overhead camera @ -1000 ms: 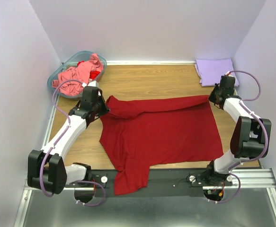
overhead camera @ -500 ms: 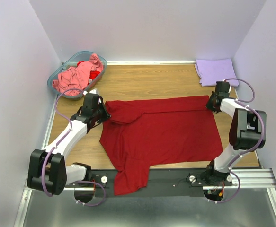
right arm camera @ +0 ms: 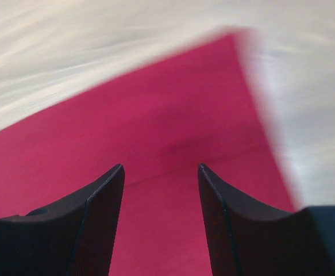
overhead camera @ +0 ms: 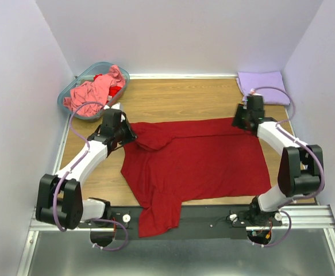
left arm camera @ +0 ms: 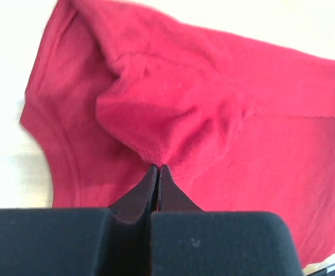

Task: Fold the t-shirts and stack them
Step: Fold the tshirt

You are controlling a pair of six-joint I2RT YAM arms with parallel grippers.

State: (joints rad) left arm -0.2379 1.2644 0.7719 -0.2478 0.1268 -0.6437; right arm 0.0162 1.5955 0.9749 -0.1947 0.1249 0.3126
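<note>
Top external view has the dark red cloth t-shirt (overhead camera: 196,158) spread across the middle of the wooden table (overhead camera: 178,98), its far edge folded over toward the near side, and one sleeve hanging over the table's near edge left of centre. My left claw (overhead camera: 124,133) sits at the shirt's far left corner. In the left wrist view that claw (left arm camera: 157,169) is clenched tight, its fingertips pinching a small peak of the red cloth, with the collar curving away to the left. My right claw (overhead camera: 240,119) is over the shirt's far right corner. The right wrist view is blurred, yet it shows that claw (right arm camera: 160,168) released, its two dark fingers (right arm camera: 101,207) spread apart above the red cloth with nothing between them, and the shirt's corner lying just beyond. A lavender cloth t-shirt (overhead camera: 262,86) lies folded flat in the table's far right corner, apart from the red one. A salmon-pink cloth t-shirt (overhead camera: 92,89) is bunched inside the translucent teal plastic basket (overhead camera: 62,103) at the far left corner.
</note>
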